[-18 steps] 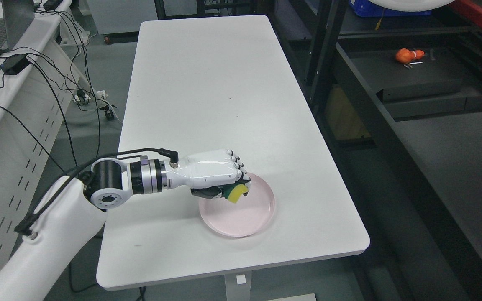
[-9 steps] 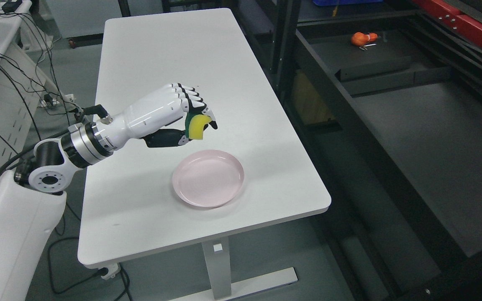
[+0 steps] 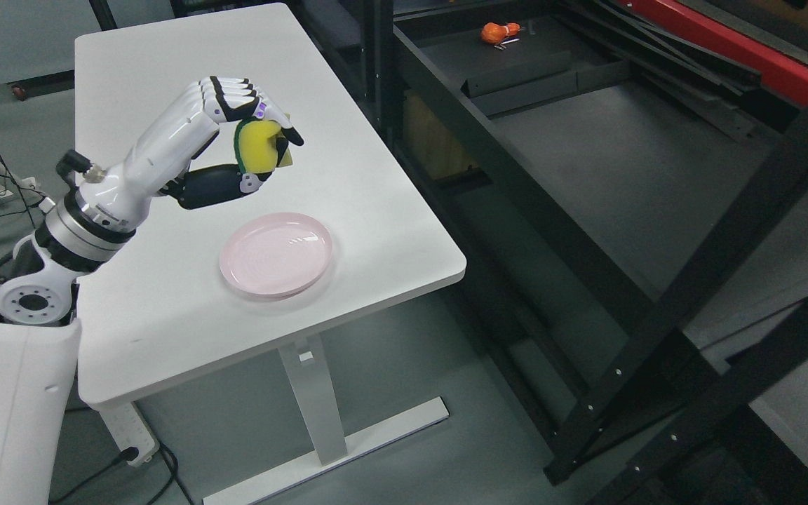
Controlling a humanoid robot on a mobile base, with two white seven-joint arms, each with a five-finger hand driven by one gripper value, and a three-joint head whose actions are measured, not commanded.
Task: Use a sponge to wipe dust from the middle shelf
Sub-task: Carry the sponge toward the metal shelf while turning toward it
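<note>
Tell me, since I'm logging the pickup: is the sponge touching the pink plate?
Apart. The head view shows the sponge gripped in the left hand, raised well clear of the pink plate, with bare white table visible between them.

Left arm rising from the frame's lower left corner, forearm angled up and right, wrist bent. Left hand (image 3: 239, 137) at upper left of frame, fingers (image 3: 236, 95) curled over, thumb underneath, clamped on sponge (image 3: 258, 147).

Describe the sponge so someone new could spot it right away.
Find the white table left of the black shelving. Above it, the left hand grips the sponge, up above the pink plate. It is the only bright yellow thing, with a green backing.
</note>
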